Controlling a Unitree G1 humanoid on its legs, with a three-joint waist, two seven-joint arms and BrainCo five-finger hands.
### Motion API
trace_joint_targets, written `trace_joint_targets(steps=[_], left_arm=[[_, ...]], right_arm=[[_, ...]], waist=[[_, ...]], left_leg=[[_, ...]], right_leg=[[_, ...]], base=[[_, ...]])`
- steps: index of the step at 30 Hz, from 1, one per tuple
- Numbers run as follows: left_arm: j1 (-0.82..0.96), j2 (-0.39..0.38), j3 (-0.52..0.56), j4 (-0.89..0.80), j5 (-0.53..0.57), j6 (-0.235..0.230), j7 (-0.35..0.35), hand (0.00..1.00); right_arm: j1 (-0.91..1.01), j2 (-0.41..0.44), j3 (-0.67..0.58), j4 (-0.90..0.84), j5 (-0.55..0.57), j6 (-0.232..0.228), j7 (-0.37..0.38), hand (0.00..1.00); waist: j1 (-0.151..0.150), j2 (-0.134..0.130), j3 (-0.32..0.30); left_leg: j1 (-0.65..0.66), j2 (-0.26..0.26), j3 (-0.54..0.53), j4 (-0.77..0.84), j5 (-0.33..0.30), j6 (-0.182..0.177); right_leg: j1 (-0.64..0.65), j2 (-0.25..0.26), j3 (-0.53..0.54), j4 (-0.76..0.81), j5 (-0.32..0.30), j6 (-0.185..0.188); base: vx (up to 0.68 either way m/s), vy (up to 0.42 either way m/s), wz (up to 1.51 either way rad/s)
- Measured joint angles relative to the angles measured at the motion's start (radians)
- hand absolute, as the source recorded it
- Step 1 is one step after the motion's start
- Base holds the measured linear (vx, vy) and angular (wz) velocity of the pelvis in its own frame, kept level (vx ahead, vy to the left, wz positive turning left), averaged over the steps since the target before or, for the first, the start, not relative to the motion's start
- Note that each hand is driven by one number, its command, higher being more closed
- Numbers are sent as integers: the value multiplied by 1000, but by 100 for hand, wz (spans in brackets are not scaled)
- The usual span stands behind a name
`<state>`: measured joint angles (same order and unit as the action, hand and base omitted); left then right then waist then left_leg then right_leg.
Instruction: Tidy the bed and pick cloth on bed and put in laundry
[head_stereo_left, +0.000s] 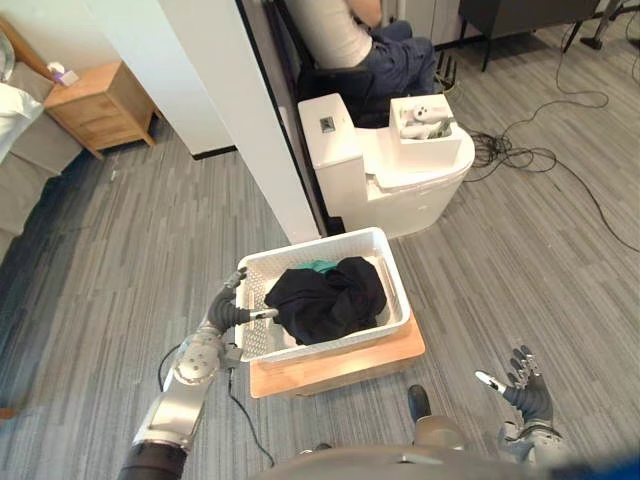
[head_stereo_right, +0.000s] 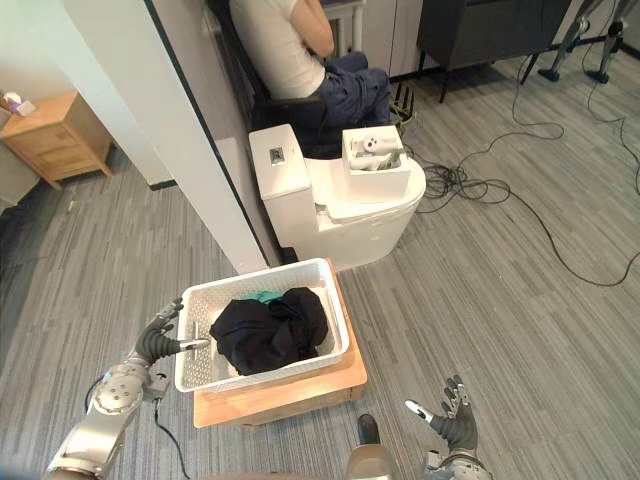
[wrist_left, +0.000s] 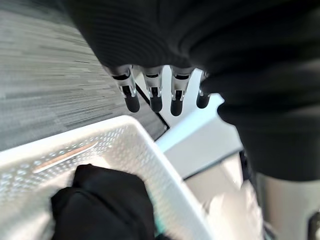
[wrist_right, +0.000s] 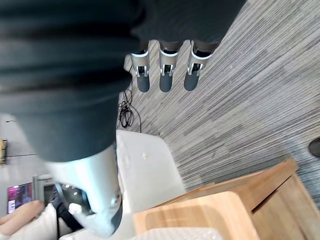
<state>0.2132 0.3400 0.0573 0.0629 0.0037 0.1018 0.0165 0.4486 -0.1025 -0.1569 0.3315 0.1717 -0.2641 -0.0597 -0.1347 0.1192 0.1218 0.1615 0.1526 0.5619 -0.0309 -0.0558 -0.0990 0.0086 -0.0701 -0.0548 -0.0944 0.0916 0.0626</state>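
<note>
A white perforated laundry basket (head_stereo_left: 393, 270) sits on a low wooden stand (head_stereo_left: 340, 368) on the floor in front of me. A crumpled black cloth (head_stereo_left: 328, 300) lies inside it, with a bit of teal cloth (head_stereo_left: 320, 267) showing behind. My left hand (head_stereo_left: 222, 312) hovers just outside the basket's left rim, open, its thumb pointing toward the rim. In the left wrist view its fingers (wrist_left: 152, 92) are outside the basket's rim, to one side of the black cloth (wrist_left: 105, 205), holding nothing. My right hand (head_stereo_left: 522, 385) is low on the right, open and empty over the floor.
A white toilet (head_stereo_left: 400, 180) with a small white box (head_stereo_left: 428, 125) on its lid stands behind the basket, beside a white partition wall (head_stereo_left: 240, 110). A person (head_stereo_left: 350, 40) sits beyond it. A wooden nightstand (head_stereo_left: 100, 105) and the bed's edge (head_stereo_left: 20, 150) are far left. Cables (head_stereo_left: 530, 150) trail right.
</note>
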Motion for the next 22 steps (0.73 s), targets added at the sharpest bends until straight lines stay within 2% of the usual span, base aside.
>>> trace_joint_targets(steps=[2, 5, 7, 10, 15, 18, 20, 21, 22], left_arm=[[21, -32, 31, 29, -52, -14, 31, 0], [64, -109, 90, 193, -164, -49, 34, 0], [103, -165, 125, 351, -223, -80, 33, 0], [140, -236, 174, 545, -281, -109, 32, 0], [151, -301, 268, 776, -337, -148, 3, 0], [146, -327, 307, 839, -295, -148, -13, 0], [124, -339, 322, 873, -138, -129, -18, 0], [117, -342, 327, 874, -97, -122, -15, 0], [105, -348, 338, 875, -9, -102, -9, 0]], right_arm=[[7, 15, 4, 13, -1, 3, 4, 0], [13, 19, 35, 73, -46, 17, 4, 0], [-6, 26, 61, 155, -67, 23, -4, 0], [-40, 38, 64, 286, -65, 31, 2, 0], [-105, 56, 29, 449, -57, 40, 44, 0], [-132, 57, 3, 501, -54, 67, 57, 0], [-144, 58, -21, 522, -1, 112, 75, 0], [-147, 64, -28, 528, 6, 123, 79, 0], [-154, 62, -32, 540, 5, 141, 88, 0]], waist=[[21, -4, -7], [46, -22, -49], [73, -38, -72], [105, -65, -91], [130, -90, -110], [131, -95, -114], [136, -93, -116], [138, -93, -116], [140, -92, -116]], left_leg=[[15, 4, -9, 0, 0, -1], [17, 8, -36, -2, -1, -3], [26, 10, -49, -4, -3, -5], [33, 9, -64, -8, -13, -7], [50, 8, -62, -37, -7, -12], [77, 7, -58, -47, -1, -15], [83, 5, -52, -54, 0, -17], [84, 6, -50, -55, 0, -17], [85, 7, -48, -55, 0, -18]], right_leg=[[19, 2, -11, 0, -5, -4], [38, 2, -44, -1, -20, -3], [53, 1, -58, -1, -28, -4], [71, -2, -77, -5, -44, 4], [83, -4, -96, -1, -52, 1], [105, -2, -97, -1, -59, 4], [105, -1, -96, -1, -62, 7], [104, 0, -95, -1, -63, 7], [105, 1, -95, -1, -64, 7]], base=[[-14, -46, 15], [-9, -40, 29], [8, -30, 18], [-1, -13, 21], [29, -8, 12], [45, 1, 0], [41, 4, -4], [39, -10, -5], [0, 0, 0]])
